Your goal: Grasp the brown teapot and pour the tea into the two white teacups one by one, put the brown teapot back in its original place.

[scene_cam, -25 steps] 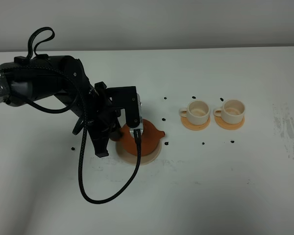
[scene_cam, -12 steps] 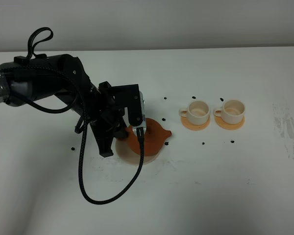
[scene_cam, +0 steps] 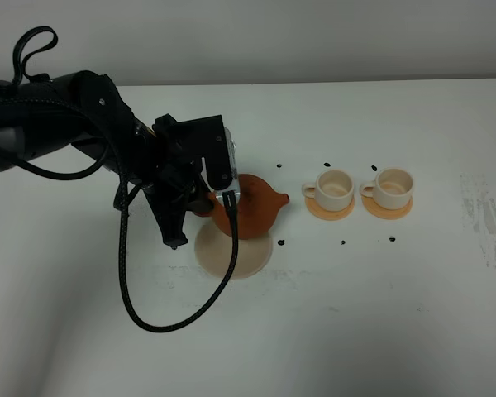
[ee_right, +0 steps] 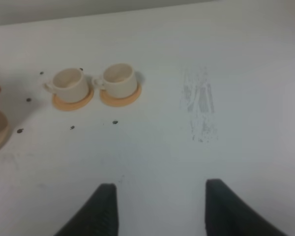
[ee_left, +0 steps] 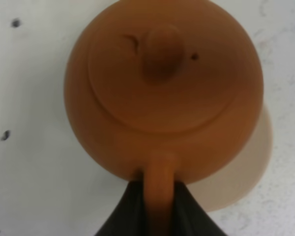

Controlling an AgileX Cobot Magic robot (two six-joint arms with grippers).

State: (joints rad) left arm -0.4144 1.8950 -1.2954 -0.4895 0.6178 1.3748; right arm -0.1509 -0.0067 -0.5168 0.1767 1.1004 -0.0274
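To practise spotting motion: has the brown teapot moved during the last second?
Yes. The brown teapot has lifted off the beige coaster, toward the nearer teacup.

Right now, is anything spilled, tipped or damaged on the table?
No spill. Both white teacups stand upright on orange coasters; the brown teapot hangs level, lid on, in the left gripper. Only oddity: grey scuff marks right of the cups.

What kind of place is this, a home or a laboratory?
Probably a robot laboratory bench, not a home: a white table with black marker dots, a plain wall, and the left claw holding the brown teapot.
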